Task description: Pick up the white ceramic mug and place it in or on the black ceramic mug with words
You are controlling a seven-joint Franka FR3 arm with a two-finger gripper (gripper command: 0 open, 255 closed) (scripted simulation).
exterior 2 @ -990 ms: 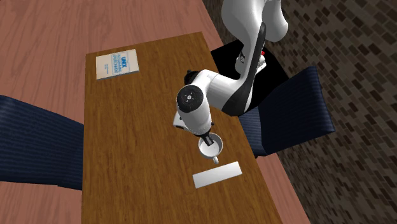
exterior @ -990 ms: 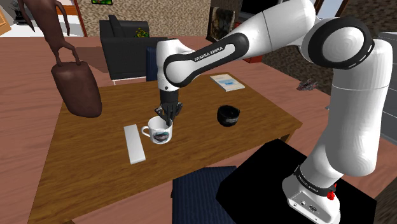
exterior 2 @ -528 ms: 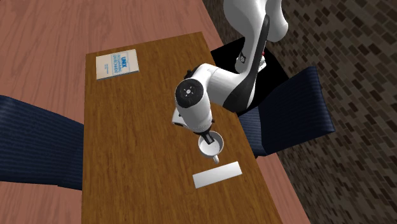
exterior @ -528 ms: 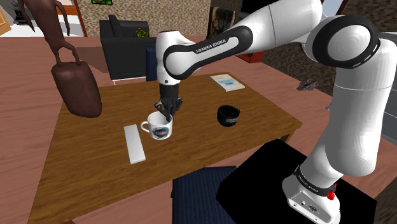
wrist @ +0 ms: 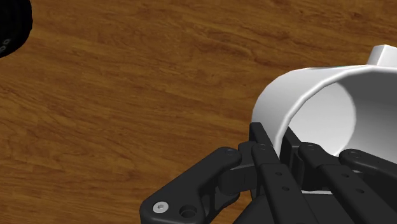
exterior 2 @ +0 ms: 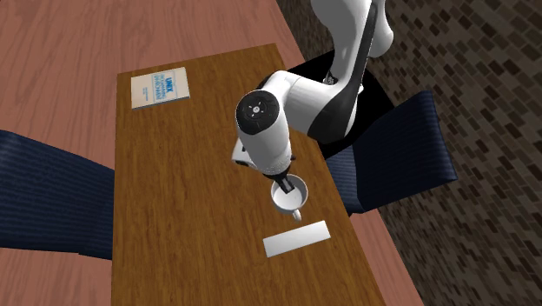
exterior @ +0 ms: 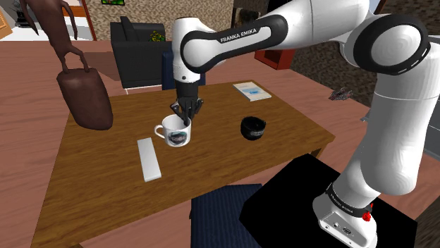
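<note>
Currently hand [exterior: 185, 121] is clamped on rim of white mug [exterior: 174, 133], one finger inside, one outside; mug, w/ dark print on its side, hangs slightly tilted just above wooden table [exterior: 106, 183]; black mug [exterior: 252, 127] sits on table, well apart toward shoulder view's right.

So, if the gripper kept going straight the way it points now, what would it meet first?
The wooden table. The gripper points down, shut on the rim of the white mug, so the mug's base would probably touch bare tabletop first; the gap beneath it is hard to judge.
</note>
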